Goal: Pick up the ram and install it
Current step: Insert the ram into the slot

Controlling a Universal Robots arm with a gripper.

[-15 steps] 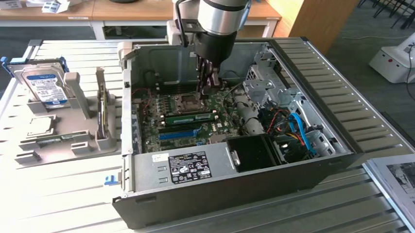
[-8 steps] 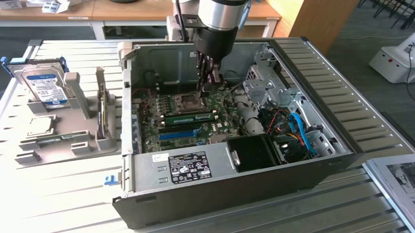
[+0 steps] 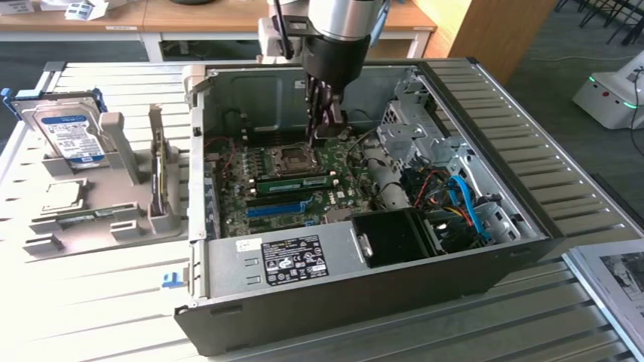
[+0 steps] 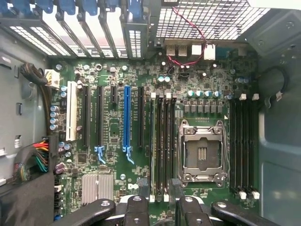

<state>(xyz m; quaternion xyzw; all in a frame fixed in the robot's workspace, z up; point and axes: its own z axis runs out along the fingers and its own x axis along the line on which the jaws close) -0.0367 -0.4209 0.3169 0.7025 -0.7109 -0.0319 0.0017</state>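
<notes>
Exterior view: gripper (image 3: pixel 327 127) hangs inside the open computer case (image 3: pixel 352 302), upper centre of frame. One ram (image 3: pixel 292 181) sits edge-up in a motherboard slot at frame centre, between CPU socket (image 3: pixel 294 158) and blue slot (image 3: pixel 274 209), clear of the gripper. Wrist view: fingers (image 4: pixel 176 188) spread at bottom centre, nothing between them.

1 computer case (image 3: pixel 352 302), lid off. 1 motherboard (image 4: pixel 113 132). 1 CPU socket (image 4: pixel 201 150). 2 rams (image 3: pixel 292 182). 1 blue slot (image 4: pixel 127 117), 1 white slot (image 4: pixel 71 110). 2 banks of black memory slots (image 4: pixel 243 146), one on each side of the socket; slots per bank too tight to count. 1 hard drive (image 3: pixel 69 132). 1 grey holder (image 3: pixel 101 219). 1 power supply (image 3: pixel 292 260). 1 pincer (image 3: pixel 330 128). 1 tabletop (image 3: pixel 101 302).
</notes>
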